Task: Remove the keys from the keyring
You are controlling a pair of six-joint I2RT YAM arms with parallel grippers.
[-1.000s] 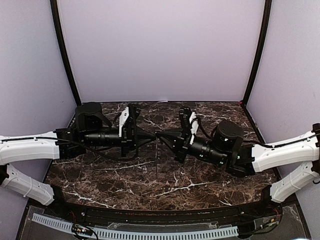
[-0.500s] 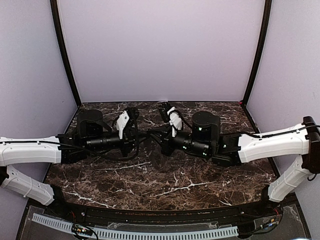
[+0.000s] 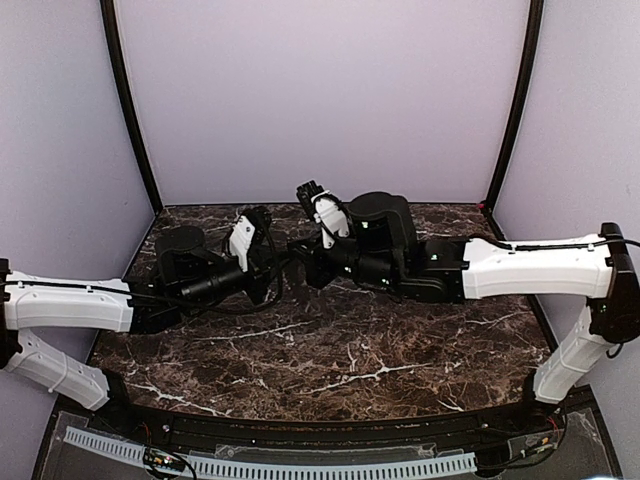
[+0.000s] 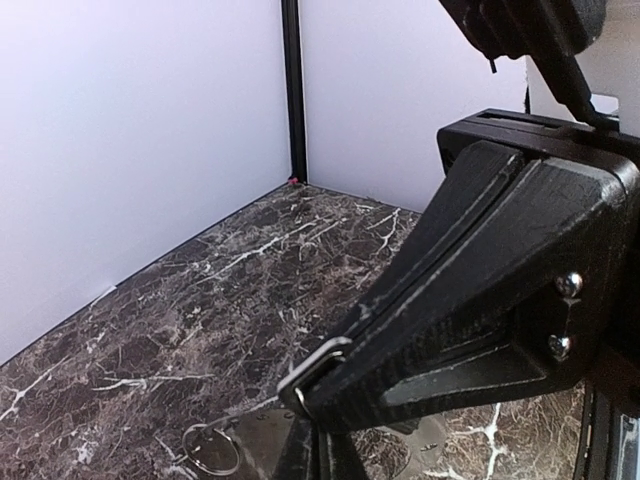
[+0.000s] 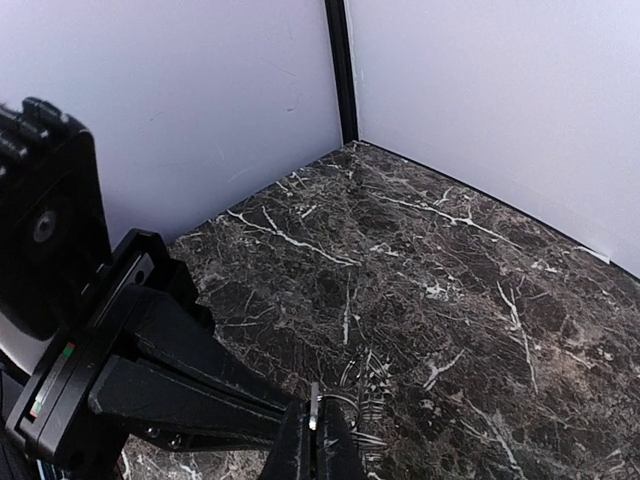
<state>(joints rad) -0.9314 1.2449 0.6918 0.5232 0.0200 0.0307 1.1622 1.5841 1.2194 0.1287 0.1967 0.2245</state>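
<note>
Both grippers meet above the middle back of the table. My left gripper (image 3: pixel 283 258) is shut on the keyring (image 4: pixel 250 440), a flat pale grey piece that spreads to both sides of its fingers (image 4: pixel 318 455). A small wire ring (image 4: pixel 210 447) hangs at the keyring's left end. My right gripper (image 3: pixel 297 252) comes in from the right, shut on a key (image 4: pixel 322 358) of which only a thin metal edge shows. In the right wrist view that edge (image 5: pixel 314 408) sits between my shut fingertips (image 5: pixel 300 445), with wire loops (image 5: pixel 350 403) just right of it.
The dark marble table (image 3: pixel 330 350) lies below. Pale purple walls with black corner posts (image 3: pixel 130 110) stand at the back and sides. A white slotted strip (image 3: pixel 270 465) runs along the near edge.
My right arm has swung left and towards the back, its wrist turning. My left gripper has shifted slightly left and tilted. The two grippers stay joined at the keys.
</note>
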